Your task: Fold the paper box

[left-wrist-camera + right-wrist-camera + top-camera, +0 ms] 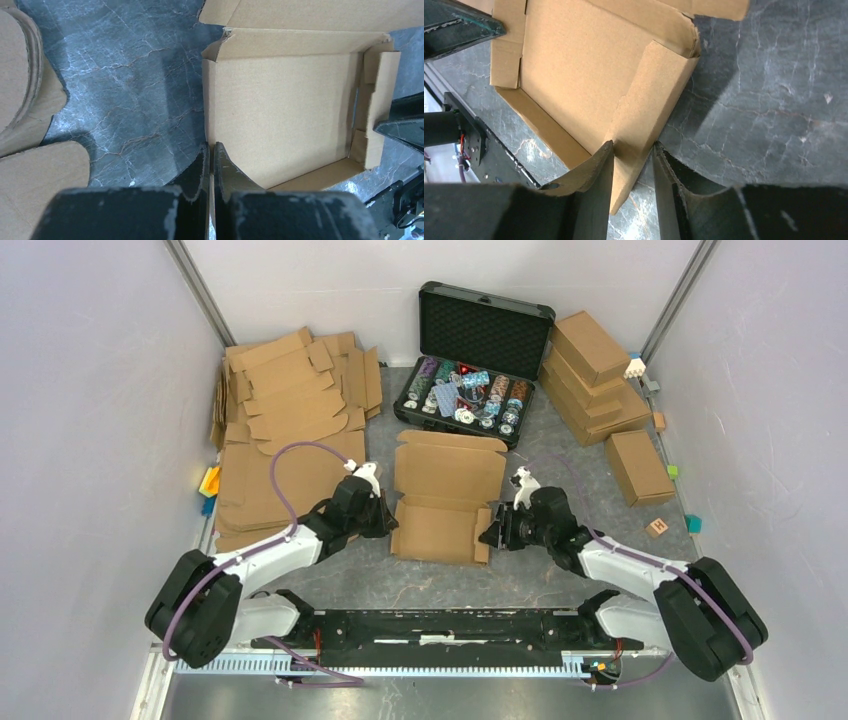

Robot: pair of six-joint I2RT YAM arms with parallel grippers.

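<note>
The paper box lies just in front of the open black case, with its side walls raised. The left gripper pinches its left wall tightly. The right gripper has its fingers half apart around the right wall, and I cannot tell whether they press it.
</note>
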